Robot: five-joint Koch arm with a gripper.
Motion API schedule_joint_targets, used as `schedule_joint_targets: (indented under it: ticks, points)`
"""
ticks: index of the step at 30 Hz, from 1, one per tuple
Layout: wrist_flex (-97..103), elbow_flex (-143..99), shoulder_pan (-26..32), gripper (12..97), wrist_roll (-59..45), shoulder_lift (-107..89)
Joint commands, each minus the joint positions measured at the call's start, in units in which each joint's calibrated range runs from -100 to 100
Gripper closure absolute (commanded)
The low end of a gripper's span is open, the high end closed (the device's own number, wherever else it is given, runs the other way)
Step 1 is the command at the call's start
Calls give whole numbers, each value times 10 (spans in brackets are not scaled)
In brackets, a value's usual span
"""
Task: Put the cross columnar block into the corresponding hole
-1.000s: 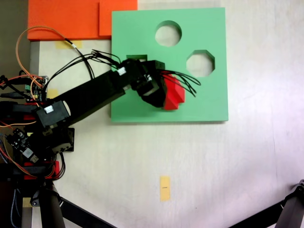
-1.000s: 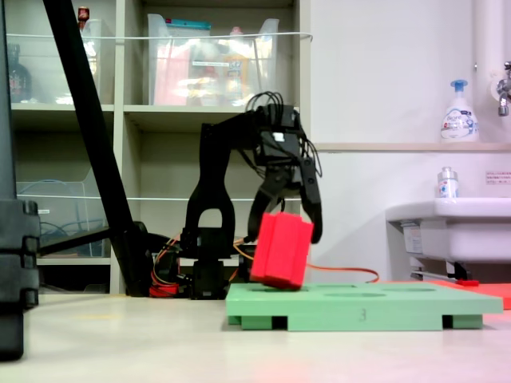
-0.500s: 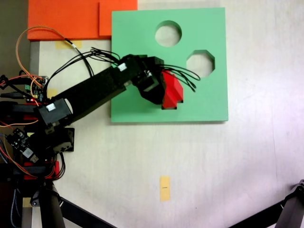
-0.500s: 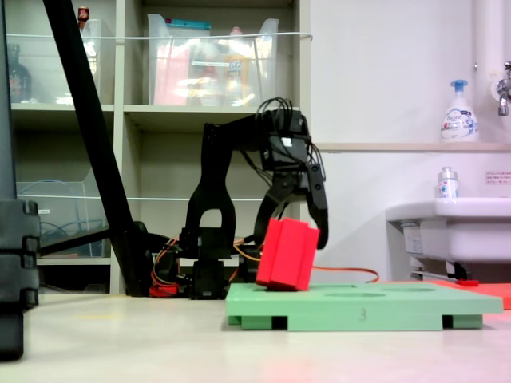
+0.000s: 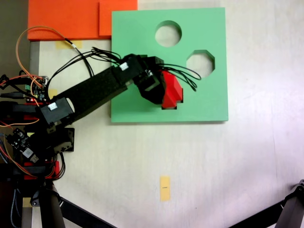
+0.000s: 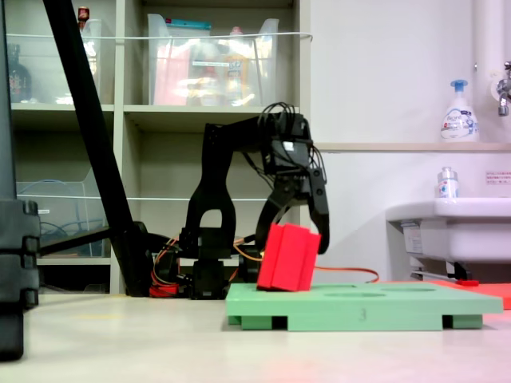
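— Where do we have the red block [image 6: 287, 257] now?

— On the green board [image 5: 209, 102], leaning a little, its foot at the cross-shaped hole [image 5: 172, 107], below the round and eight-sided cutouts.

— And our gripper [image 6: 291, 239]?

— We see its jaws clamped on the block's upper part, one on each side.

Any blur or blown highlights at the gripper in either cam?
In the top-down fixed view the red block is saturated, its faces hard to separate; the gripper is a dark mass. In the side fixed view both are sharp, gripper silhouetted against the pale wall.
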Motion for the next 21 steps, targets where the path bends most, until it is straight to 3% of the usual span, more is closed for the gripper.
schedule_joint_targets:
  ticks: [1,21]
  points:
    - [33,16,-1,686,4,-11]
    - [39,15,-17,686,17,14]
